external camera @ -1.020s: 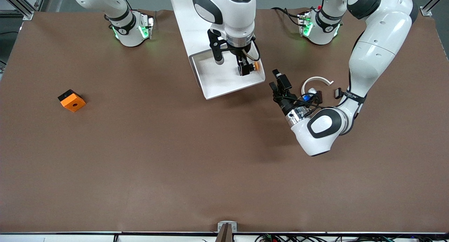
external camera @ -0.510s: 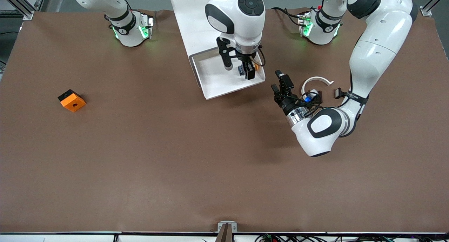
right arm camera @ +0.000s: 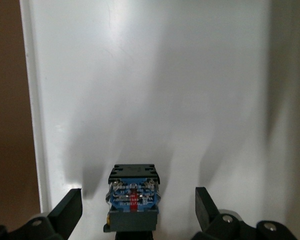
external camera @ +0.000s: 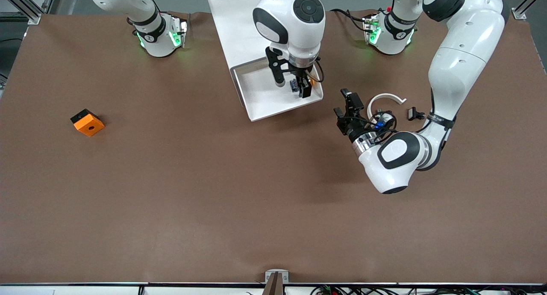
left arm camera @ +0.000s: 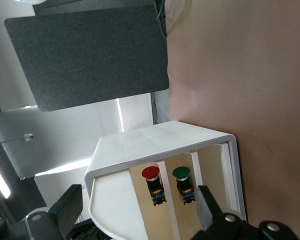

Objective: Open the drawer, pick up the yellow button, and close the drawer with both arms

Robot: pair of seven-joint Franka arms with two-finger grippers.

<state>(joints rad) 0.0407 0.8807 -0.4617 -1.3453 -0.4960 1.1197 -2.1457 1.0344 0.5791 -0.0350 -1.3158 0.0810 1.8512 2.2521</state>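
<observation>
The tiny push-button part with the black and dark-blue body is lying on its side on the floor of the open white drawer tray, toward the tray's 3 o'clock side in the front view. Its cap is not showing in the right wrist view.

The right end effector is hanging low over the tray with its fingers spread wide. They are standing either side of the button without touching it, so it is gripping nothing.

To do this pick well, the right arm is probably best kept centred so both pads meet the body's flat sides together. It should sink until the pads are level with the body, close gently, then lift straight up to clear the tray's wall.

The left end effector is waiting wide open and empty, high over the brown surface at about 3 o'clock of the tray. From there it is not yet placed for pushing the drawer shut.

A white curved band and a small dark part are lying just past it, toward the left arm's end. An orange square block is sitting well apart at 9 o'clock.

In the left wrist view, a red-capped button and a green-capped button are standing in slots of the white cabinet.

Small lettering is showing on the arms' wrist rings, but it is too small to read. No brand or label is legible.
</observation>
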